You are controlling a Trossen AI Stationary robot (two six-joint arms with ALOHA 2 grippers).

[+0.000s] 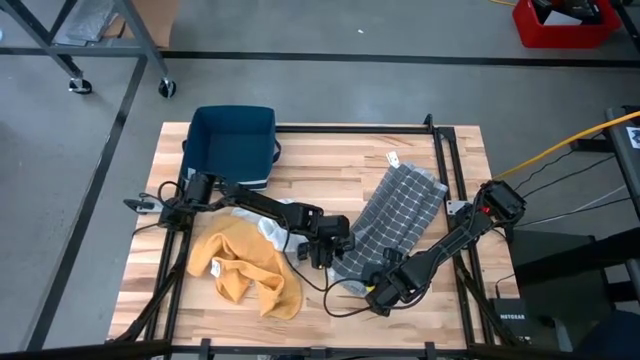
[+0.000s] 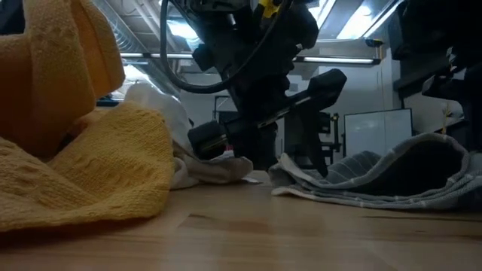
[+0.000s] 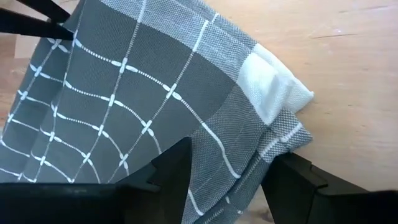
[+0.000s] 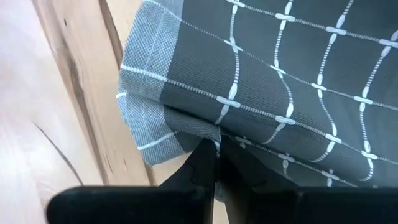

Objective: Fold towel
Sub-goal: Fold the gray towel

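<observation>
Pinching grey checked towel [image 4: 292, 81], right pincer [image 4: 216, 163] closed; left pincer [image 3: 227, 177] open, blue bin [image 1: 232, 143]

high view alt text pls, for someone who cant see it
Two dark arms meet over a grey checked towel on a wooden table: the left gripper open at its near edge, the right gripper shut on its near corner. A crumpled yellow towel lies left, a blue bin behind.

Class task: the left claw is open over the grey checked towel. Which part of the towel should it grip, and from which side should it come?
Probably the near corner of the grey checked towel, where the layered hem bunches into a raised ridge. The left claw already straddles it with open fingers, so come down at a slant from the left and close. The right claw is shut on the opposite near edge.
</observation>
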